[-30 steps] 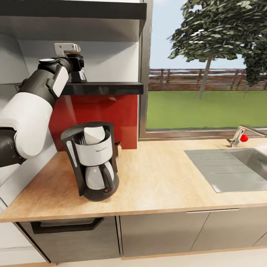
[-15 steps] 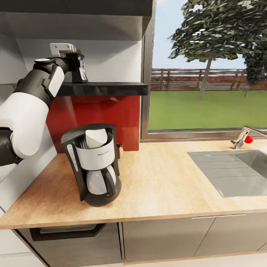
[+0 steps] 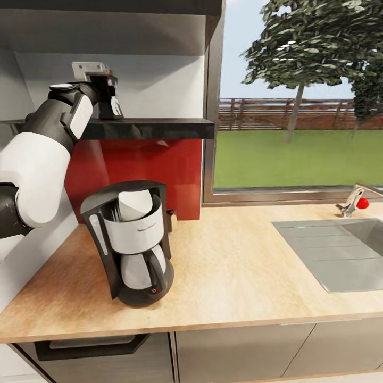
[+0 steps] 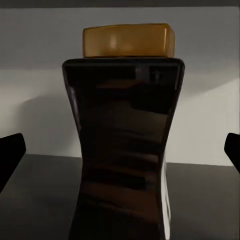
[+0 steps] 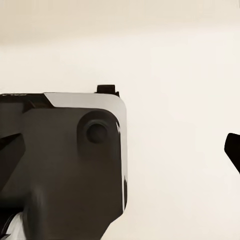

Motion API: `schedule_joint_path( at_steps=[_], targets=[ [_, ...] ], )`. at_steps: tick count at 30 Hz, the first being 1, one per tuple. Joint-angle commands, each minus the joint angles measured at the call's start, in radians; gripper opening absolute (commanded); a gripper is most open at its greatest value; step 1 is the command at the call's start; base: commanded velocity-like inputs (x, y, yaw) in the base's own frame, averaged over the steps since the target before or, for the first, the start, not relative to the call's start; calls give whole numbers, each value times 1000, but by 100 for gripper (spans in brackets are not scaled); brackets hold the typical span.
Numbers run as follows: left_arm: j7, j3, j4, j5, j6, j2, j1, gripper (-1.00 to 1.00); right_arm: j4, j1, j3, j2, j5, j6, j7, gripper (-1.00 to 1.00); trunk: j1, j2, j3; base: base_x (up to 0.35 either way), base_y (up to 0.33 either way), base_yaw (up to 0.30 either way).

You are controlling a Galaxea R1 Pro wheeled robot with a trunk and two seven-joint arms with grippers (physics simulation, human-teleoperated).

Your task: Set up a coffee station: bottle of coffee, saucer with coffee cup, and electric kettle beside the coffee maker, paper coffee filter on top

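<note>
left arm (image 3: 48,143) raised, reaching forward | left gripper (image 3: 109,101) jaws apparently spread wide

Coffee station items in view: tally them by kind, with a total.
Coffee maker: 1
Paper coffee filter, on the coffee maker: 1
Bottle of coffee, on the kitchen shelf: 1
Total: 3
</note>
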Motion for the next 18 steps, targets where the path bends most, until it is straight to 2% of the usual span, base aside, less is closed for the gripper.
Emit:
schedule_joint_path(
  at_steps=[1,12,18],
  targets=[
    [3,-2,-1,1,5,0,-1,100,-1,0,-6,0,4,2,4,100,1,-2,-2,94,0,0],
    [4,-1,0,2,5,0,-1,100,-1,3,-7,0,4,2,4,100,1,-2,-2,22,0,0],
    [2,0,2,1,5,0,-1,100,-1,3,-7,0,4,2,4,100,1,-2,-2,162,0,0]
  ],
)
